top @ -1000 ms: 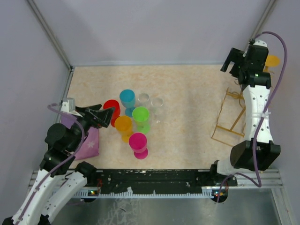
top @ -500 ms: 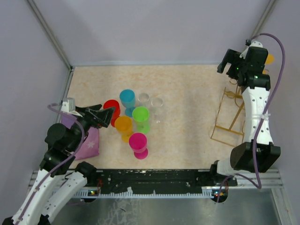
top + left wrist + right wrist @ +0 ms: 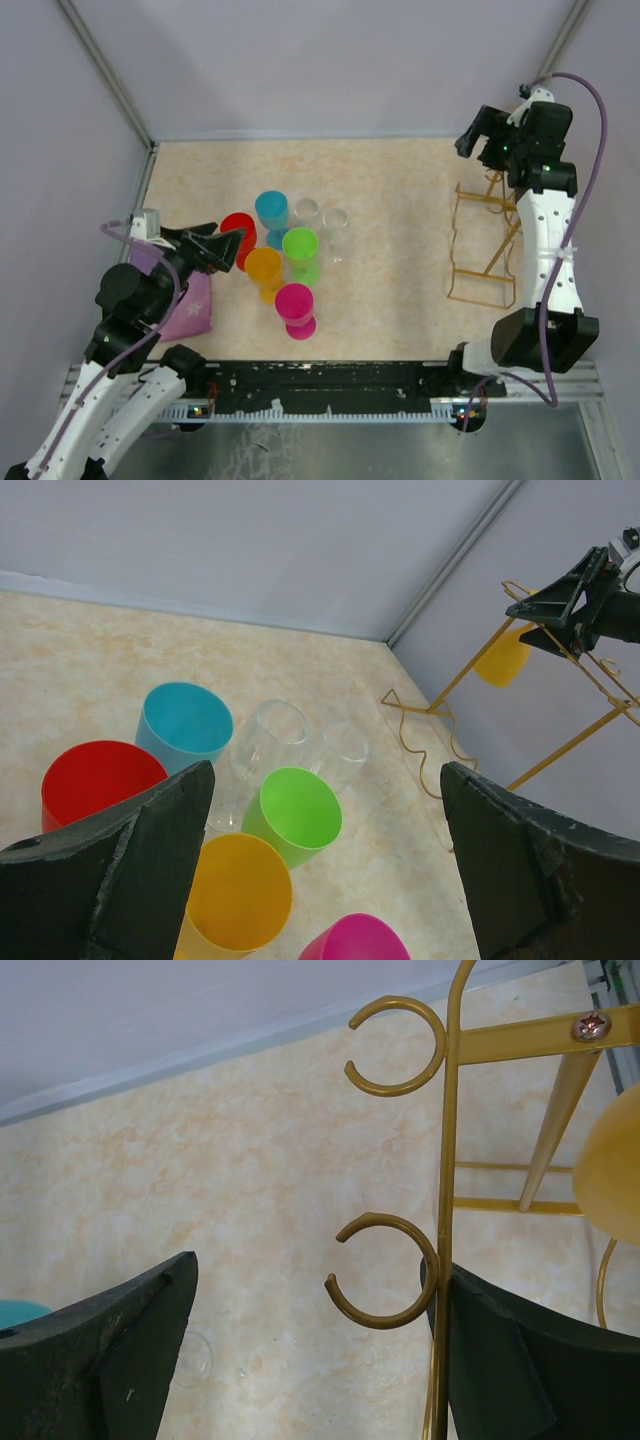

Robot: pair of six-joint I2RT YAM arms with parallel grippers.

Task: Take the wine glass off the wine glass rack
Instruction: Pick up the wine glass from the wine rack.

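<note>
The gold wire wine glass rack (image 3: 483, 245) stands at the table's right side. It also shows in the left wrist view (image 3: 440, 710). An orange-yellow wine glass (image 3: 503, 658) hangs from its top rail and shows at the right edge of the right wrist view (image 3: 612, 1165). It is hidden behind the right arm in the top view. My right gripper (image 3: 484, 140) is open at the rack's top. The rack's looped ends (image 3: 385, 1280) lie between its jaws (image 3: 315, 1355), and the upright rail is against the right finger (image 3: 530, 1360). My left gripper (image 3: 216, 246) is open and empty.
Red (image 3: 238, 230), blue (image 3: 271, 210), green (image 3: 299, 245), orange (image 3: 263, 267) and pink (image 3: 294, 301) cups and two clear glasses (image 3: 320, 215) are clustered left of centre, under the left gripper (image 3: 325, 880). A purple cloth (image 3: 190, 305) lies at the front left. Walls close in on both sides.
My right gripper has moved left along the rack's top. The rack has shifted left and stands more upright. The left arm has not moved.
</note>
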